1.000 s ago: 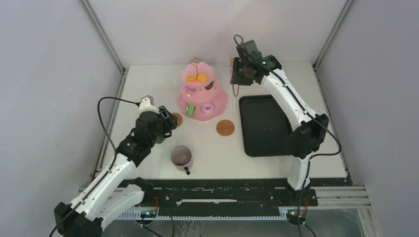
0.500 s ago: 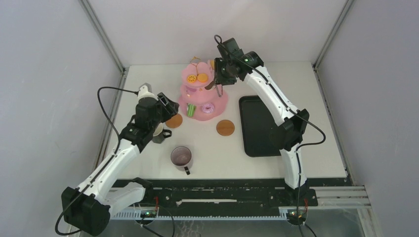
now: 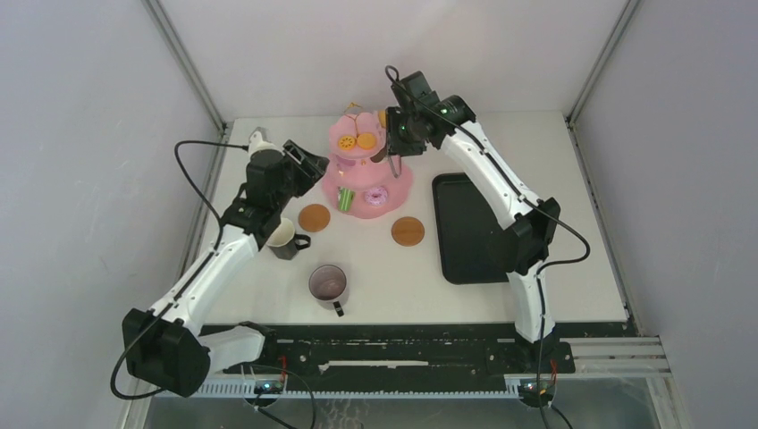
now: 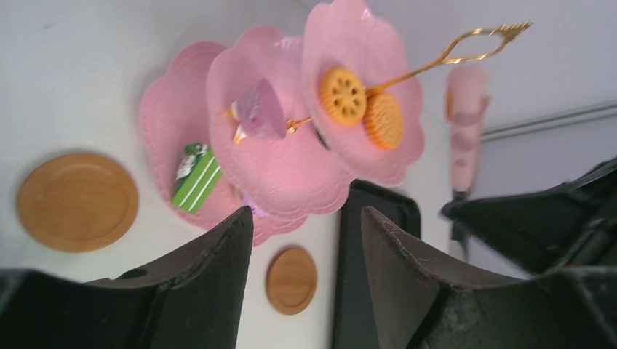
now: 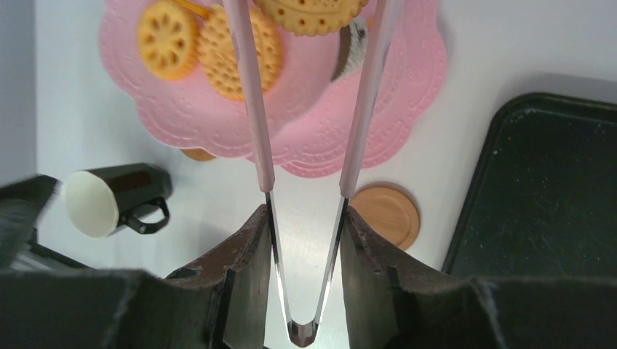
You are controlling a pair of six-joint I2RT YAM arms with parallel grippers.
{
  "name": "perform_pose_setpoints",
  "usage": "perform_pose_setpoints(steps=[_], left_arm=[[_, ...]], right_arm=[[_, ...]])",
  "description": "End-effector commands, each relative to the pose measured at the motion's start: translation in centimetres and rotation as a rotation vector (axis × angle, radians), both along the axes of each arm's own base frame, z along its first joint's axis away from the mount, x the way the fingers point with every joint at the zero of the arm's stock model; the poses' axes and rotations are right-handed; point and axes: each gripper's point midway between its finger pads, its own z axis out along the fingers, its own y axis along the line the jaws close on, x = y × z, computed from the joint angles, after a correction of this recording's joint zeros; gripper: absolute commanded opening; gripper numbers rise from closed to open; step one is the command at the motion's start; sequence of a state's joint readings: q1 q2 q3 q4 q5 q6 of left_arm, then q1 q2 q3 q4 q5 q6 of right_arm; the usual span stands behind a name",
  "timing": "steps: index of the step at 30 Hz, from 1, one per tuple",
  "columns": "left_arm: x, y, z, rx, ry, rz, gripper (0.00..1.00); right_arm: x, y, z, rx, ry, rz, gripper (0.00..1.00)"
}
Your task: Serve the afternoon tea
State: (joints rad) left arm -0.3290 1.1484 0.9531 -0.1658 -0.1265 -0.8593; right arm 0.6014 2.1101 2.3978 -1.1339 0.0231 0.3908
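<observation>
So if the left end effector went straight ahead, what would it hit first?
Probably the pink cake stand; the open left end effector points at its lower tiers, though depth is unclear.

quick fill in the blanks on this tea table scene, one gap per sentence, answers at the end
The pink scalloped cake stand with gold handle has ___ tiers.
The right gripper is shut on thin metal tongs with ___ tips.
___ round brown wooden coasters lie on the white table.
The left gripper stands ___, holding nothing.
Missing: three; pink; two; open.
</observation>
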Motion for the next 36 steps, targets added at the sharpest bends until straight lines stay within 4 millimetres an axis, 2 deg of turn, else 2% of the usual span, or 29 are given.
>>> perform_pose_setpoints(steps=[1, 11, 21, 29, 36], left_arm=[[2.3, -0.8, 5.6, -0.148, -0.103, 0.018, 0.61], [5.9, -0.6, 5.6, -0.315, -0.075, 0.095, 0.57], [7.2, -1.5, 3.8, -0.326, -0.030, 0.071, 0.46], [8.2, -2.1, 2.3, -0.315, 0.007, 0.056, 0.45], [9.2, -2.5, 2.2, -0.315, 0.012, 0.048, 0.40]], right_arm=[[0.0, -1.4, 3.3, 0.042, -0.093, -0.022, 0.18], [-0.9, -4.0, 3.9, 0.064, -0.114, -0.046, 0.18], [-0.6, -5.1, 4.2, 0.093, -0.130, -0.053, 0.17], [-0.2, -5.9, 3.9, 0.112, -0.132, -0.061, 0.17], [-0.1, -6.5, 3.4, 0.121, -0.125, -0.067, 0.16]])
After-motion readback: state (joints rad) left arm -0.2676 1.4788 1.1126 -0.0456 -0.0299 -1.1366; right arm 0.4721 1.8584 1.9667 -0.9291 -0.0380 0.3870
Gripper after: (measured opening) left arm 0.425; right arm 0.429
